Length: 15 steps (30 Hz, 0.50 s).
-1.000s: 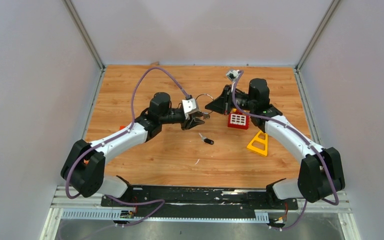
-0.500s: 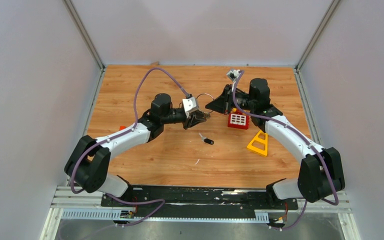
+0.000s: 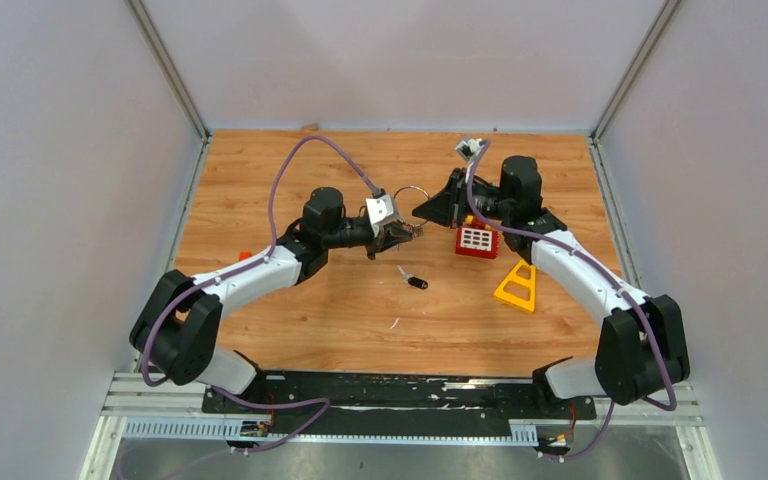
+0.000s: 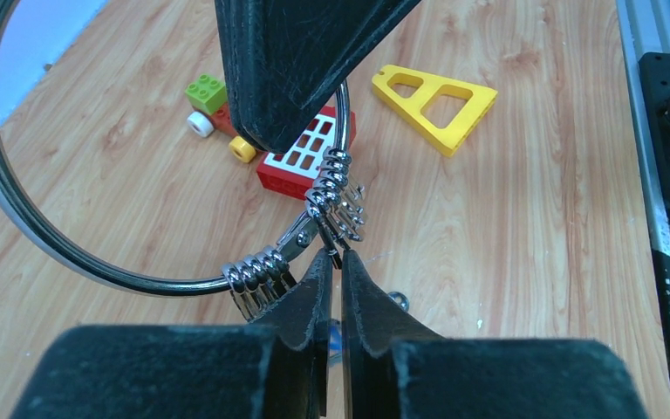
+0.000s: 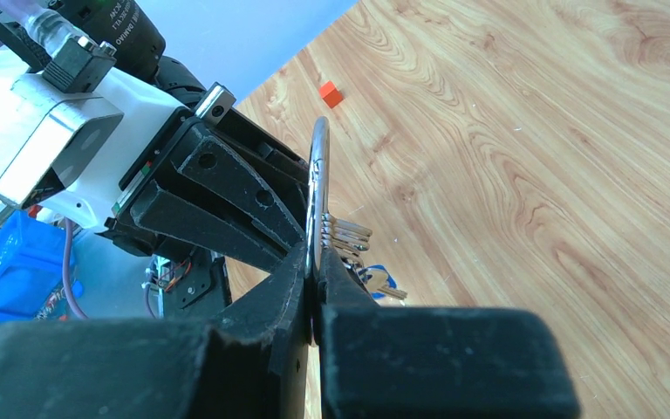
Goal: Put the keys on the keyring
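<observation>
The keyring [image 3: 412, 192], a silver wire ring with small coiled loops, hangs in the air between both grippers. My right gripper [image 3: 422, 211] is shut on the ring's wire [image 5: 317, 166], and a blue tag [image 5: 382, 272] dangles below it. My left gripper [image 4: 335, 255] has its jaws pinched on a thin metal tab at the ring's clasp, beside the wire [image 4: 172, 284]. The key [image 3: 412, 279], silver with a black head, lies on the table just in front of the grippers, held by neither.
A red windowed block [image 3: 477, 241] and a yellow triangular frame [image 3: 516, 287] lie right of the grippers. A small green-and-red toy car [image 4: 209, 103] sits behind the red block. A tiny orange cube [image 3: 244, 256] lies by the left arm.
My left gripper has edged right to the ring and closed its jaws on the clasp tab. The right gripper has kept its hold, and the key on the table has not moved.
</observation>
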Motion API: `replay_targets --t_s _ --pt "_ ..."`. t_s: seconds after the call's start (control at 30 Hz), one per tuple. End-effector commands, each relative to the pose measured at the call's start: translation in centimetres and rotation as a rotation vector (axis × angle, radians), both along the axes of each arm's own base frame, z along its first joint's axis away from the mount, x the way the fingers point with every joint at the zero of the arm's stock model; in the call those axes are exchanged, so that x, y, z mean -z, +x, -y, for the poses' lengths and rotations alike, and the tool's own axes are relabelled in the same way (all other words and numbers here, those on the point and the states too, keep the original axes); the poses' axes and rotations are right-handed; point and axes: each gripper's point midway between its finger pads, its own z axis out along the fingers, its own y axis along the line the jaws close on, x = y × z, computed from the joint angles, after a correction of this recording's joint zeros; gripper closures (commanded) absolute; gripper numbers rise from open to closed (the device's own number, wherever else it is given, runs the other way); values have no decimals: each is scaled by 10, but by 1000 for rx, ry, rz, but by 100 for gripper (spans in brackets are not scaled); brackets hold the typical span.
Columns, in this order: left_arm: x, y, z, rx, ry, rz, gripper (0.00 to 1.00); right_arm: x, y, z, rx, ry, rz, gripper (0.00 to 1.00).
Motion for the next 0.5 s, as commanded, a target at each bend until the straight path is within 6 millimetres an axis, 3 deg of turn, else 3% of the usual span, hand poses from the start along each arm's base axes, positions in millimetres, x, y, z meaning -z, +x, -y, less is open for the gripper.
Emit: replay_targets --t_s 0.0,0.2,0.47 --pt "-24 -3 0 11 -34 81 92 -9 -1 0 -20 20 32 100" --pt "-24 -4 -1 15 -19 69 100 -5 3 2 1 -1 40 100" --pt "-22 -4 -6 -6 36 5 100 5 18 12 105 -65 47 100"
